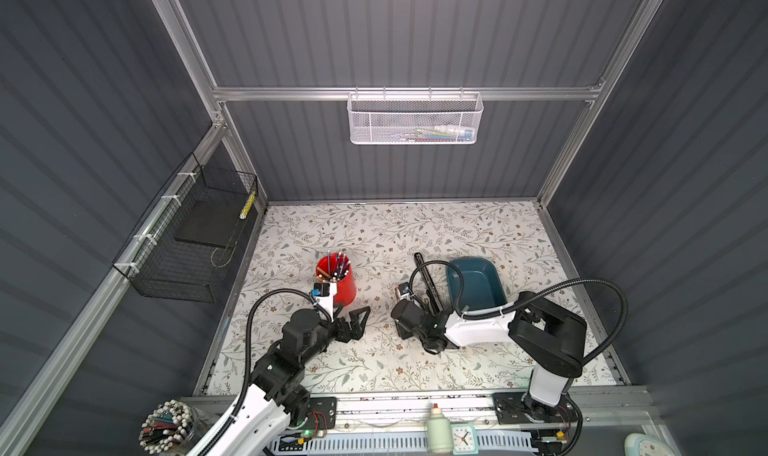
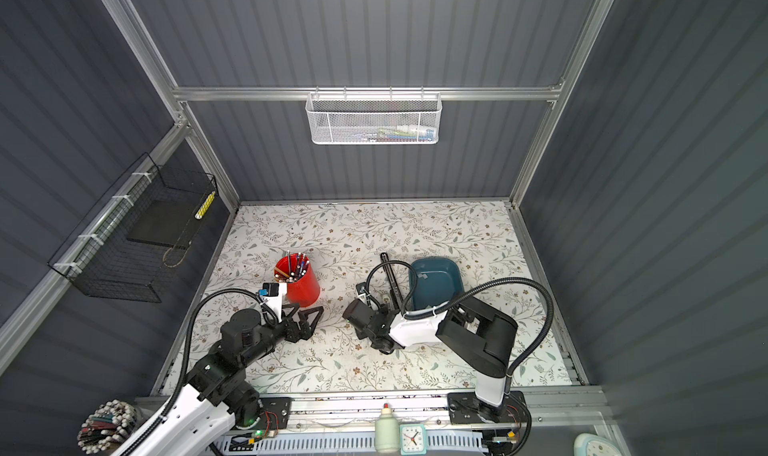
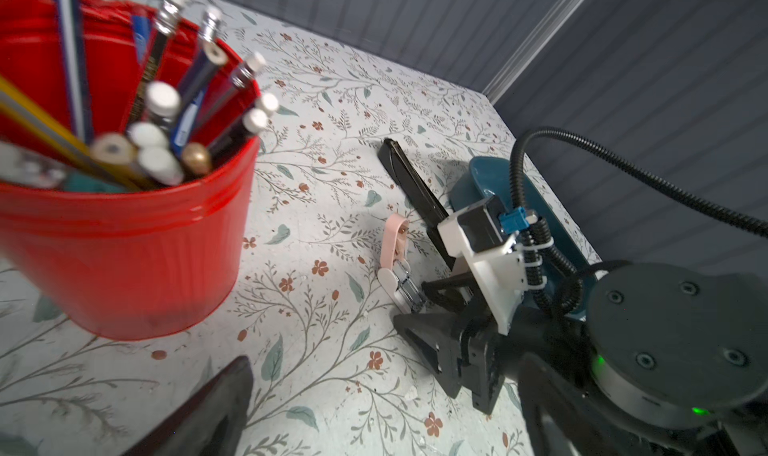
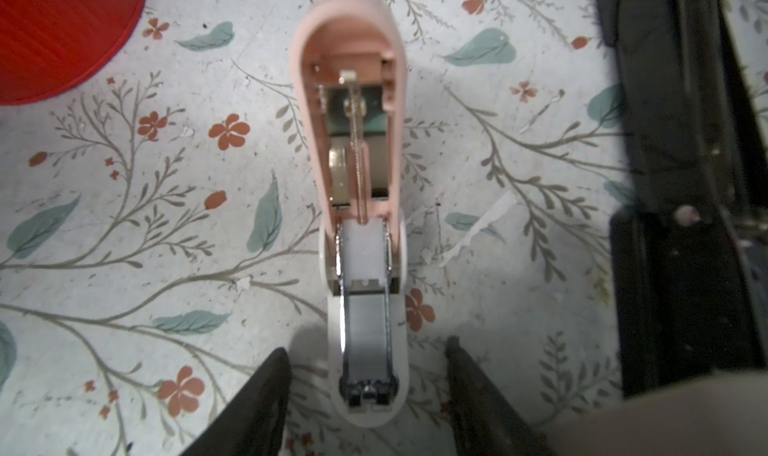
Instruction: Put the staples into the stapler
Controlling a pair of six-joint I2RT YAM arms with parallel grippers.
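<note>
The pink stapler (image 4: 353, 175) is lying opened flat on the desk (image 4: 124, 267), with a grey strip of staples (image 4: 365, 329) sitting in its metal channel. The right fingers (image 4: 262, 400) are standing released on either side of the channel's front end, the staples between them, untouched. In both top views this stapler is lying at 9 o'clock of the black stapler (image 1: 427, 281), the tray (image 1: 478, 281) at 3 o'clock. The left fingers (image 3: 216, 404) are hanging released and empty, about 5 o'clock of the red cup (image 1: 347, 288).
</note>
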